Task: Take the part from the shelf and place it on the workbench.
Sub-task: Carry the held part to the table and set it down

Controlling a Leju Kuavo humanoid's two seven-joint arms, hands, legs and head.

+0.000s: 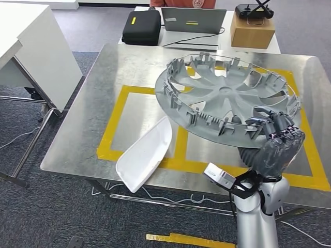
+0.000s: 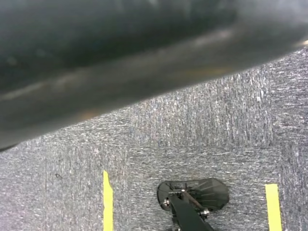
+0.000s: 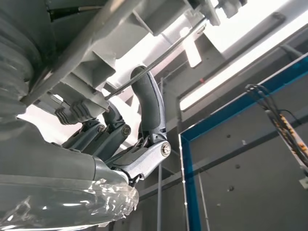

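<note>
Your right robot hand (image 1: pixel 279 138) has its fingers hooked over the near rim of the grey hubcap (image 1: pixel 226 98) – it's held tilted above the metal surface (image 1: pixel 129 67). White curved plastic part (image 1: pixel 145 154) lies at the near edge. Further back – a laptop (image 1: pixel 193 19), black case (image 1: pixel 141 27), cardboard box (image 1: pixel 252 30).

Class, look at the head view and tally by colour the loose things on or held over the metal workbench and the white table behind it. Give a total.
Grey: 2, hubcap, laptop
White: 1, curved part
Black: 2, case, controller
Brown: 1, cardboard box
Total: 6
</note>
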